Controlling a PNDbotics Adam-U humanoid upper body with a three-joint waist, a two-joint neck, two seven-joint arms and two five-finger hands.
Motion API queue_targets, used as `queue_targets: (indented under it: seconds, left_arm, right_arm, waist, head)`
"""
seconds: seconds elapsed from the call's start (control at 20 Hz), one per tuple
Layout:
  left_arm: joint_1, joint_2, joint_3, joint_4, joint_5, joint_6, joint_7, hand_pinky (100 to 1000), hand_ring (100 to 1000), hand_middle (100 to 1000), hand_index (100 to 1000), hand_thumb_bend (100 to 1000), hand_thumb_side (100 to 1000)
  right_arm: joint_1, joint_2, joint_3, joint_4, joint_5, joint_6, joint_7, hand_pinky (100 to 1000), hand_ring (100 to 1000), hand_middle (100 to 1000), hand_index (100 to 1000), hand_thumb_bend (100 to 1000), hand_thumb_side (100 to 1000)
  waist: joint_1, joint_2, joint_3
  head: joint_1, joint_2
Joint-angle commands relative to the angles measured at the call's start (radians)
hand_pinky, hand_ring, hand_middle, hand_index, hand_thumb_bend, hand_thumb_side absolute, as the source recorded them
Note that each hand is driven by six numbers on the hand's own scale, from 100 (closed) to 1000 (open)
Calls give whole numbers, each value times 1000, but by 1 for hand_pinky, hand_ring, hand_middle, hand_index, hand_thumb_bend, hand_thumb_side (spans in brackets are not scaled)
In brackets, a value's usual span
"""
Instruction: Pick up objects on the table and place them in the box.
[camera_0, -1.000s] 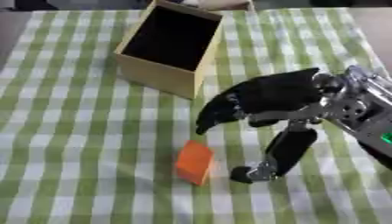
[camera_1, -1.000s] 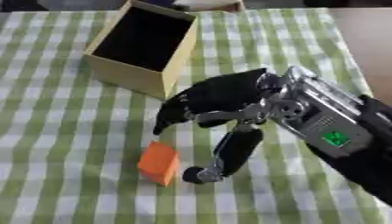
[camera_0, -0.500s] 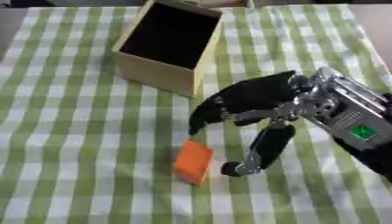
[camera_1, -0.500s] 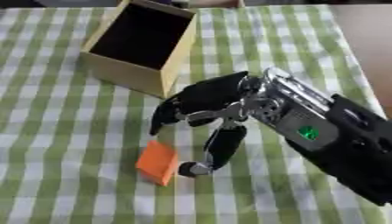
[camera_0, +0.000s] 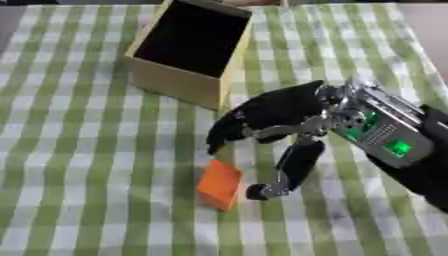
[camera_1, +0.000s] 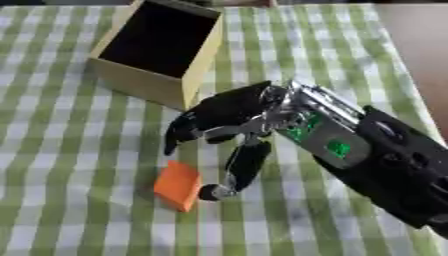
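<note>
Here the right hand (camera_0: 280, 117) spreads fingers and thumb around the orange block (camera_0: 219, 184), seemingly without touching.

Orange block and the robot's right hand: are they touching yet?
Apart. In the left eye view a strip of tablecloth shows between the orange block and the thumb tip of the right hand; the fingers hang above the block.

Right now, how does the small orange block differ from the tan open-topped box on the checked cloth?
The small orange block is bright orange and solid; the tan open-topped box is pale with a dark hollow inside. The block is much smaller than the box. The block lies near, between the thumb and fingers of the right hand; the box stands farther back, untouched. Both rest on the green checked cloth.
</note>
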Motion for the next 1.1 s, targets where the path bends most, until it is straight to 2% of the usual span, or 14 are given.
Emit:
queue_targets:
  seconds: [0.05,0.55,1.1]
  left_arm:
    - [-13,6,-1,-19,1,1,-3,718,616,634,733,524,737]
    - [-20,3,-1,-19,2,0,-7,719,616,632,732,523,737]
    - [-29,-2,-3,-19,6,-1,-10,720,614,629,732,521,739]
  right_arm:
    - [-25,-2,-4,-5,-1,-19,17,873,925,907,933,329,474]
    - [-36,21,20,39,2,-55,101,872,925,910,931,325,464]
    - [-21,63,37,145,43,-84,77,867,919,896,922,303,470]
  waist:
    - [1,-16,4]
    - [-4,-11,15]
    - [-5,3,35]
  head:
    - [-7,-11]
    - [-10,-18]
    - [-14,-29]
